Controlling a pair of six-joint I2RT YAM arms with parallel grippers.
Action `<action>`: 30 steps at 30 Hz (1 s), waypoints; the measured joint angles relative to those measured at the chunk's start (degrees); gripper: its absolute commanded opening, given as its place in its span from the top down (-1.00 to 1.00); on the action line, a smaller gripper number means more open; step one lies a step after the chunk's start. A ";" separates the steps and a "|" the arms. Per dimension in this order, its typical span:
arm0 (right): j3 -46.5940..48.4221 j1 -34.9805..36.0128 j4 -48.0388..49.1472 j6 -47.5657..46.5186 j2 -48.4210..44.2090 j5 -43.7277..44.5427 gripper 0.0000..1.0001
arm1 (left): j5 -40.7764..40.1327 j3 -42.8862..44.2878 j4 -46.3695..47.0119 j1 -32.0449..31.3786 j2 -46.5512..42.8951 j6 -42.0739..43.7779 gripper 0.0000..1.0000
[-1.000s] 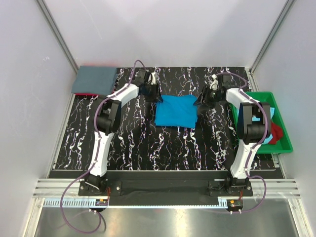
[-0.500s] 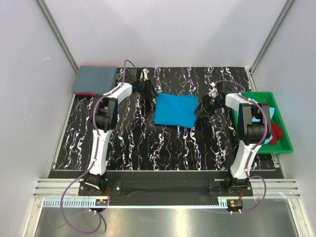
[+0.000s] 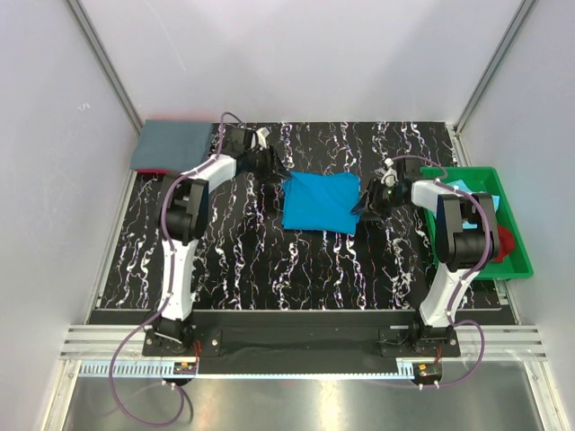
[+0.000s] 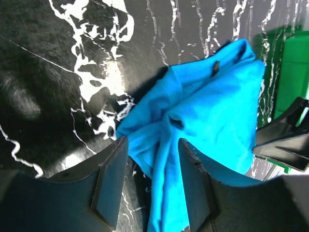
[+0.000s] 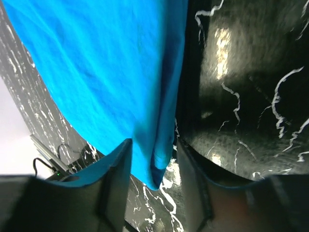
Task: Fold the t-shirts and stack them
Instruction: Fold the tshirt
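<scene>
The central t-shirt (image 3: 319, 204) is being shown in plain bright turquoise-blue, while the table (image 3: 269, 260) is being shown in black with white marbled veining. The folded t-shirt (image 3: 171, 145) at the far left corner is being seen in slate grey-blue over a red layer (image 3: 153, 171), and the tray (image 3: 476, 171) in green.

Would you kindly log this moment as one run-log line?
phase: fold | turquoise t-shirt: mid-table | left gripper: open astride its corner | right gripper: open astride its edge
</scene>
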 measured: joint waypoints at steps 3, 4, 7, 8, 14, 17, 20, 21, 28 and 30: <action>-2.12 0.00 1.57 0.72 -1.09 -0.46 0.27 | -0.22 -1.75 0.13 0.00 -1.79 0.28 -0.03; -2.80 0.00 2.05 0.96 -1.42 -0.68 0.33 | -0.39 -2.43 0.24 -0.02 -2.34 0.35 -0.04; -4.07 0.00 3.43 1.60 -1.86 -1.03 0.62 | -1.18 -3.93 0.28 -0.22 -3.34 0.39 -0.04; -4.37 0.00 3.93 1.77 -1.88 -1.16 0.67 | -1.25 -4.09 0.26 -0.35 -3.39 0.39 -0.04; -5.44 0.00 5.62 2.27 -1.88 -1.49 0.80 | -1.29 -4.11 0.26 -1.46 -3.37 0.44 -0.07; -5.46 0.00 5.95 2.34 -1.88 -1.49 0.67 | -1.25 -4.11 0.26 -1.90 -3.37 0.59 -0.09; -5.55 0.00 6.01 2.49 -1.88 -1.46 0.63 | -0.94 -3.96 0.31 -2.36 -2.99 0.85 -0.10; -5.57 0.00 6.01 2.49 -1.88 -1.46 0.62 | -0.79 -3.85 0.28 -2.47 -2.71 0.90 -0.10; -5.60 0.00 6.12 2.56 -1.88 -1.44 0.56 | -1.18 -2.34 0.42 -2.71 0.35 0.81 0.27; -5.64 0.00 6.23 2.56 -1.88 -1.44 0.54 | -1.31 -1.62 0.39 -2.71 1.07 0.44 0.49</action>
